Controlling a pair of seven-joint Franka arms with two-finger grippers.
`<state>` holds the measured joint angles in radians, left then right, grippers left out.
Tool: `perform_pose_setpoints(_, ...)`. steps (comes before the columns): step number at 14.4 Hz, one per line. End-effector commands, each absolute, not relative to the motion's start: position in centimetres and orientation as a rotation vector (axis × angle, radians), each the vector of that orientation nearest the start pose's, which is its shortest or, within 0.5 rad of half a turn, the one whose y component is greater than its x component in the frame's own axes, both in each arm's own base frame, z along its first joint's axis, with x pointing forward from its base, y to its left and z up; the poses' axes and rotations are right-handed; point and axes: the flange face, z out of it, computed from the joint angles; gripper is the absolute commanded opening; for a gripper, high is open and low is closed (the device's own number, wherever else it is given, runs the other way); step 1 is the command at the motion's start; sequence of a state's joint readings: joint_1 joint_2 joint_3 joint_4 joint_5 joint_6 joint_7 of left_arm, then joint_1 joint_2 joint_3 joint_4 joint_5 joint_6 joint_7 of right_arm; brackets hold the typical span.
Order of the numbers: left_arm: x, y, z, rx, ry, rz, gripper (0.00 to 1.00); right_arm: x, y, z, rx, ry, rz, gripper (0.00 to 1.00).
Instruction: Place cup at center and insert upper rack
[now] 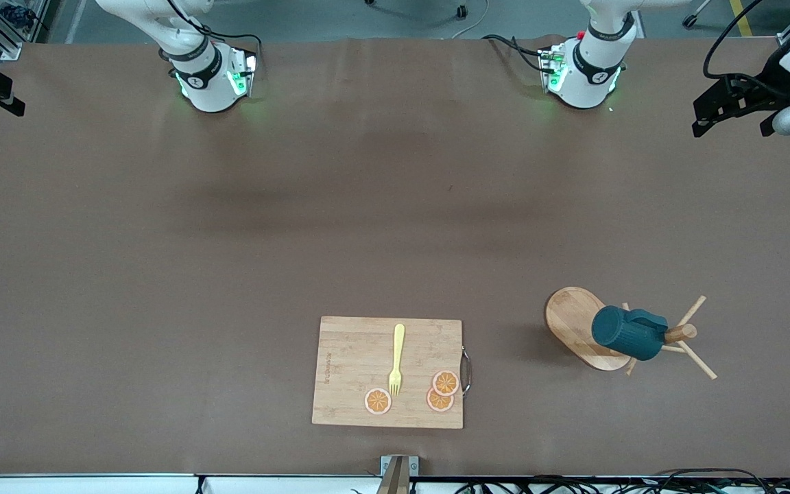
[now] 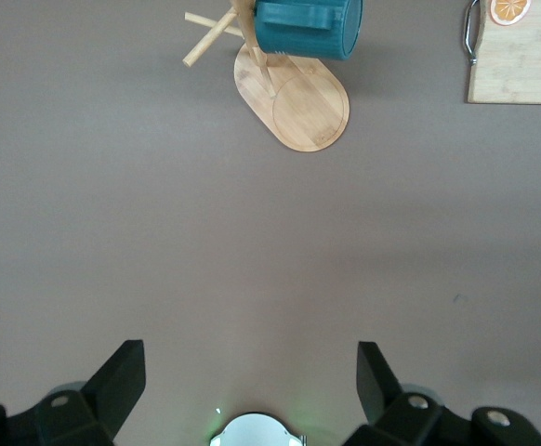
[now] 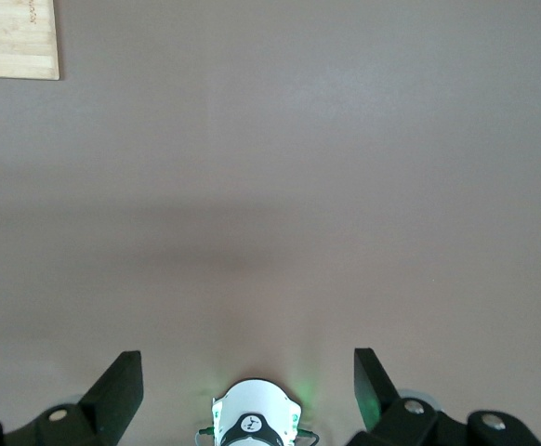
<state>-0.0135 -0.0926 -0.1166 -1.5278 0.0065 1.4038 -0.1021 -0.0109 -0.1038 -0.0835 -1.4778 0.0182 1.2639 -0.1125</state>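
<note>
Cup: a dark teal ribbed mug (image 1: 628, 333) hangs on a peg of the wooden mug tree (image 1: 684, 334), toward the left arm's end of the table and close to the front camera. It is tilted, its mouth turned toward the tree's oval base (image 1: 573, 319).

Mug tree: upright on that oval base, with bare pegs splaying out around the trunk. The task's "upper rack" may mean this stand or one of its pegs; no other rack shows.

Centre of the table: bare brown mat (image 1: 395, 226), so the mug is well apart from where the task wants it.

Cutting board: a wooden board (image 1: 354, 370) beside the tree, nearer the table's middle, carrying a yellow fork (image 1: 397, 358) and three orange slices (image 1: 377, 401).

Left gripper (image 2: 252, 386): high over the mat, fingers spread wide, gripping nothing; its wrist view looks across bare mat to the mug and tree.

Right gripper (image 3: 249, 386): likewise up, fingers wide apart, nothing between them; this arm waits.

Doing it well: my read is that the left arm is better placed. Grip the mug's body or rim, slide it off along the peg's line rather than straight up, or the tree may tip. Set it upright at the centre.
</note>
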Motion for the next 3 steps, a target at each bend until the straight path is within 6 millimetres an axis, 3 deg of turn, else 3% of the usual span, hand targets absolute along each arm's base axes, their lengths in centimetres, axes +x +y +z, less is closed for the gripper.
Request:
perform_pose_setpoints(1,50.33,-6.72,68.35,-3.13,0.038,0.055,1.0,47.86,-4.63,69.75,-3.098,-0.05,0.152,1.0)
perform_pose_setpoints(3,50.28,-6.72,68.43,-3.13,0.041,0.052,1.0,47.86,-4.63,69.75,-3.098,-0.05,0.152,1.0)
